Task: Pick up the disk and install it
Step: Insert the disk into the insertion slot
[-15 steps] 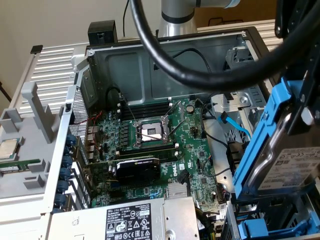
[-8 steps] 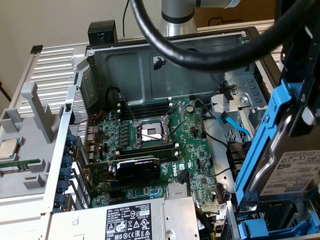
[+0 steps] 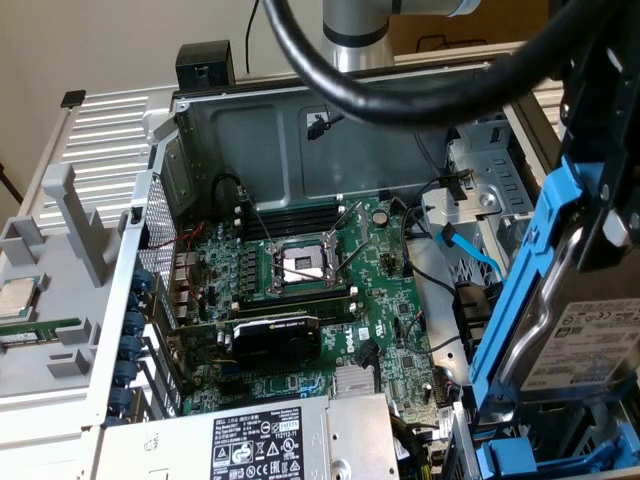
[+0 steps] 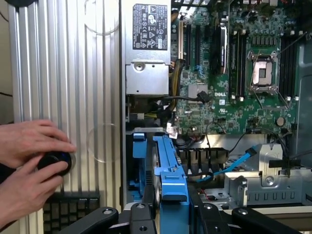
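Silver-metal disk (image 3: 562, 288), white printed label (image 3: 592, 348), bright blue carrier frame (image 3: 520, 300)

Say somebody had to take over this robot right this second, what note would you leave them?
Gripper: shut on the disk, gripping its blue carrier.
Disk: held in the air over the open computer case, at the exterior view's right.
Done: pickup.
Left: the disk is not yet seated in the case.
Note: a person's hands are on a black knob beside the case.
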